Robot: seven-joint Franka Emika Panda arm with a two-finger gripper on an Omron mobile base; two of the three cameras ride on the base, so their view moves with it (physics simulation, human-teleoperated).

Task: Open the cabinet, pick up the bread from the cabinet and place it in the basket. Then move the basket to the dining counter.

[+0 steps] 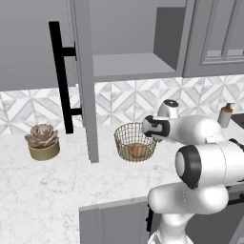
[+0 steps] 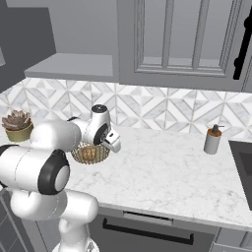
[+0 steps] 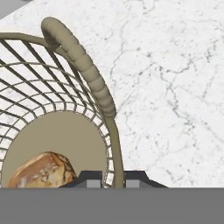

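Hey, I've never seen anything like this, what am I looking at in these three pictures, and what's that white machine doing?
It is a rendered kitchen with a white robot arm. Two pictures come from cameras riding behind the arm, one on its left and one on its right. The third looks along the gripper from a camera on the hand.

On the marble worktop sit a wire basket with a bread loaf inside, a potted succulent and a soap dispenser. Above, the cabinet door stands open.

In the hand picture the two dark fingertips sit on either side of the basket's rim, still open, beside a loop handle.
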